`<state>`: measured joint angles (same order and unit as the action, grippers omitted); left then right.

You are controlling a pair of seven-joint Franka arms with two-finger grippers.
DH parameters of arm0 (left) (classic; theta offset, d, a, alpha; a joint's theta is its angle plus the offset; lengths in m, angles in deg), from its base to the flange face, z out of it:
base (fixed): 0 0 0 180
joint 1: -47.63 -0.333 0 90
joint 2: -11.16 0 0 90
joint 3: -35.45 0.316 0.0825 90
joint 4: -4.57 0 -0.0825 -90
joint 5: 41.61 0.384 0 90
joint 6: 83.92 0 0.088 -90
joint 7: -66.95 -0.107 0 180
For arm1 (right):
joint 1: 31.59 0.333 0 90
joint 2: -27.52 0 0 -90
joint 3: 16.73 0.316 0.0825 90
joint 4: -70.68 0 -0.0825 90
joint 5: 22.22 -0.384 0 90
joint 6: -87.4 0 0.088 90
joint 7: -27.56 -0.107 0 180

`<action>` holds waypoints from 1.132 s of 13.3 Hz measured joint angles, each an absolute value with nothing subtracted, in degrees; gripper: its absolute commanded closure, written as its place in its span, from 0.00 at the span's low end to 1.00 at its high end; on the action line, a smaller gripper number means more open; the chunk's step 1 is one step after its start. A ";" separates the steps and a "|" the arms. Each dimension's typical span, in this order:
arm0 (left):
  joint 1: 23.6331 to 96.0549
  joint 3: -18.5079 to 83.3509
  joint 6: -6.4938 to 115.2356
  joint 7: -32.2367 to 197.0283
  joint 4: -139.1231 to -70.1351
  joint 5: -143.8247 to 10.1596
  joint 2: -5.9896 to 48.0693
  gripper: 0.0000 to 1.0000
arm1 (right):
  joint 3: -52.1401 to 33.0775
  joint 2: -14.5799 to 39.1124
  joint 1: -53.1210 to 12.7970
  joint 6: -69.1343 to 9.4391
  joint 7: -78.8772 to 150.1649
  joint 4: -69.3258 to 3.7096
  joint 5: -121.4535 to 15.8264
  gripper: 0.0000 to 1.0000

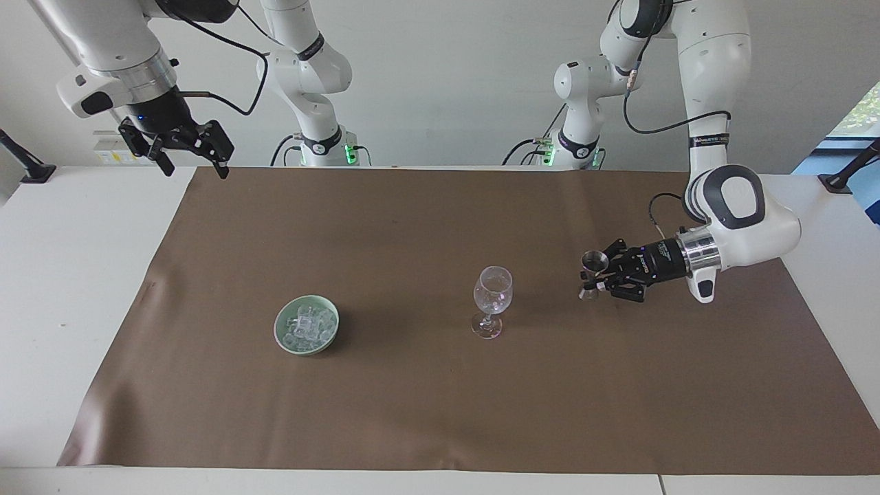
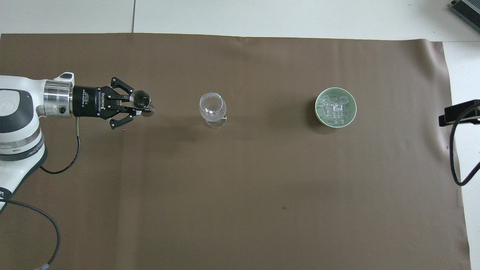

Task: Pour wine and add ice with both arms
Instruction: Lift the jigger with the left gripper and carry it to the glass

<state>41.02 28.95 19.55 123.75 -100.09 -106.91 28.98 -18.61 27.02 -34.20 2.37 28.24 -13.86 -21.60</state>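
Observation:
My left gripper (image 1: pixel 597 278) (image 2: pixel 138 107) is shut on a small metal jigger (image 1: pixel 595 260) (image 2: pixel 140 99), held upright in the air over the brown cloth beside the wine glass, toward the left arm's end. The clear stemmed wine glass (image 1: pixel 492 294) (image 2: pixel 212 108) stands upright mid-table. The ice (image 1: pixel 307 323) (image 2: pixel 334 108) lies piled in a pale green bowl (image 1: pixel 283 338) (image 2: pixel 318 112) toward the right arm's end. My right gripper (image 1: pixel 192 157) waits open, raised high over the cloth's corner by its base. The wine is out of view; I cannot tell whether the jigger holds any.
A brown cloth (image 1: pixel 440 412) (image 2: pixel 240 187) covers most of the white table (image 1: pixel 69 275). Black clamps (image 1: pixel 24 168) sit at the table's ends by the robots. My right gripper with its cable (image 2: pixel 459 112) juts in at the overhead view's edge.

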 measured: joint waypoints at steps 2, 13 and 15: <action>42.99 28.99 21.18 125.54 -100.16 -105.89 27.65 1.00 | -18.61 27.02 -34.20 2.37 28.24 -13.86 -21.60 0.00; 48.66 29.05 29.23 141.53 -100.63 -103.66 24.78 1.00 | -18.61 27.02 -34.20 2.37 28.24 -13.86 -21.60 0.00; 49.59 29.06 30.73 143.06 -100.65 -103.65 24.77 1.00 | -18.61 27.02 -34.20 2.37 28.24 -13.86 -21.60 0.00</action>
<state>49.59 29.06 30.73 143.06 -100.65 -103.65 24.77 -18.61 27.02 -34.20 2.37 28.24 -13.86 -21.60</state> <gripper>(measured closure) 0.789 0.000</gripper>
